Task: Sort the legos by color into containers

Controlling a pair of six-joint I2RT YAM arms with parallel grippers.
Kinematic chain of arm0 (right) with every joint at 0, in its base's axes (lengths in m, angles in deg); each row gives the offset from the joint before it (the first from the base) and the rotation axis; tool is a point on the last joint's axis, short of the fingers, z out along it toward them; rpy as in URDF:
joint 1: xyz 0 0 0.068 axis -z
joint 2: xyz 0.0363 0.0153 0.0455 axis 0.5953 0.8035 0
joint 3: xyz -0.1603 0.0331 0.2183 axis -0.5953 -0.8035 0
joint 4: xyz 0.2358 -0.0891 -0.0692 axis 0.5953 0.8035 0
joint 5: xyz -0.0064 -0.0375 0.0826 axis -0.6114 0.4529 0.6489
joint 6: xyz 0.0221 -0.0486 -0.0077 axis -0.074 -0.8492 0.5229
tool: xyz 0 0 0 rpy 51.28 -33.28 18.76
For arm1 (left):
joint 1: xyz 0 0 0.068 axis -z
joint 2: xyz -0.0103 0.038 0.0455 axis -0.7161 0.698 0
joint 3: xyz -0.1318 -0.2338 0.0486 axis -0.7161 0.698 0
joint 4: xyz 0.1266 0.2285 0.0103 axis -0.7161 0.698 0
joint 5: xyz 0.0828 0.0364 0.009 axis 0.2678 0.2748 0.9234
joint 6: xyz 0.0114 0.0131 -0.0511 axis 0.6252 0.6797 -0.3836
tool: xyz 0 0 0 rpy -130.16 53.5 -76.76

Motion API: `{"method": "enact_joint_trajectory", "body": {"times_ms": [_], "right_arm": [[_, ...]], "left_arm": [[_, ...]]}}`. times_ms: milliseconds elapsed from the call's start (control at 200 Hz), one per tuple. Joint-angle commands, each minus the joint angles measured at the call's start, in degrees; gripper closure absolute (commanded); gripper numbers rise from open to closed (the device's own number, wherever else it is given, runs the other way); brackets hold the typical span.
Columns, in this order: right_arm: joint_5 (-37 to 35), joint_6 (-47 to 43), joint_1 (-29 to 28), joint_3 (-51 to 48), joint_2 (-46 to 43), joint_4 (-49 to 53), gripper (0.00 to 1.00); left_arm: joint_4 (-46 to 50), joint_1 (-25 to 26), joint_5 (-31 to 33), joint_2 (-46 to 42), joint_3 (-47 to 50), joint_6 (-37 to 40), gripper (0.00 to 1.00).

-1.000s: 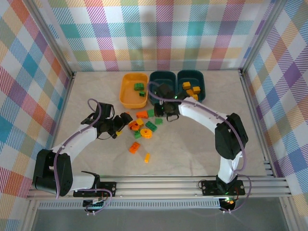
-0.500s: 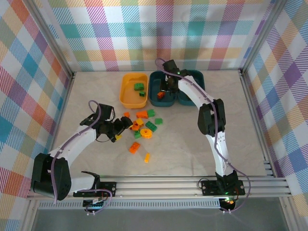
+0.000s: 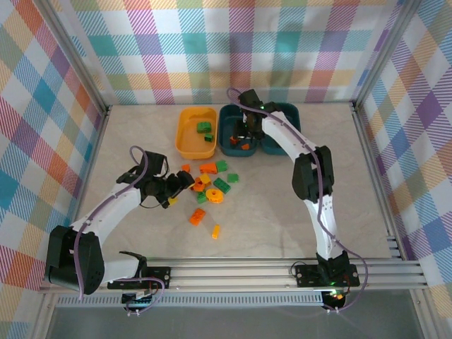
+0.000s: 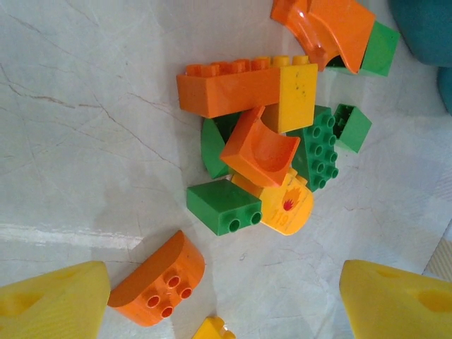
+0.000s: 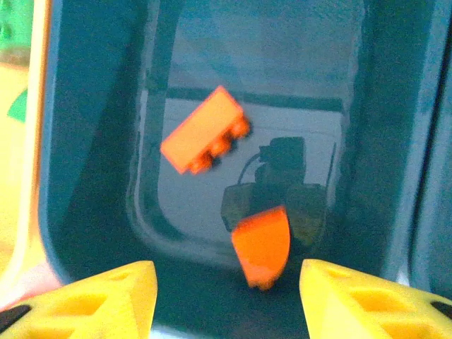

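The legos lie in a loose pile (image 3: 209, 185) of green, orange and yellow bricks mid-table. My left gripper (image 3: 176, 188) hovers at the pile's left edge, open. Between its fingers lies an orange half-round brick (image 4: 152, 280), untouched, with a green brick (image 4: 222, 205) and a long orange brick (image 4: 226, 88) beyond. My right gripper (image 3: 246, 131) is over the middle teal container (image 3: 227, 145), open (image 5: 226, 296). An orange brick (image 5: 261, 245) sits free below its jaws, and a second orange brick (image 5: 203, 131) lies farther in.
The yellow-orange container (image 3: 185, 145) holds green bricks (image 3: 205, 130). Another teal container (image 3: 293, 119) stands right of the middle one. A loose orange brick (image 3: 197, 217) and a yellow brick (image 3: 215, 231) lie nearer the arms. Checked walls close in the table.
My right arm swung from the pile to the middle teal container, opened its jaws and let go of an orange brick there. The left arm has barely moved.
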Motion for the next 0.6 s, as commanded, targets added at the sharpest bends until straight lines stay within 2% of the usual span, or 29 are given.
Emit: {"method": "enact_joint_trajectory", "body": {"times_ms": [0, 140, 260, 370, 495, 595], "right_arm": [[-0.45, -0.43, -5.20, -10.39, -11.86, -6.42, 0.45], [-0.89, 2.94, -11.95, -27.05, -19.54, -11.93, 0.46], [-1.37, 3.88, -17.75, -35.00, -21.29, -13.69, 0.47], [-4.18, 2.98, -20.18, -37.00, -20.54, -13.57, 0.47], [-8.74, 0.72, -19.88, -36.09, -19.18, -13.27, 0.51], [-9.32, -1.38, -17.84, -33.98, -17.22, -13.67, 0.53]], "left_arm": [[1.94, 0.27, 2.88, 0.84, -1.76, 0.44, 0.15], [1.95, 0.20, 5.41, 1.85, -1.30, -0.25, 0.17], [1.36, 0.27, 5.49, 3.68, -1.49, 0.28, 0.18], [0.14, 0.29, 3.88, 5.80, -1.60, -0.01, 0.20], [-0.73, 0.58, 2.19, 7.39, -1.50, -0.82, 0.21], [-0.74, 0.82, 2.07, 7.29, -1.24, -0.98, 0.21]]}}
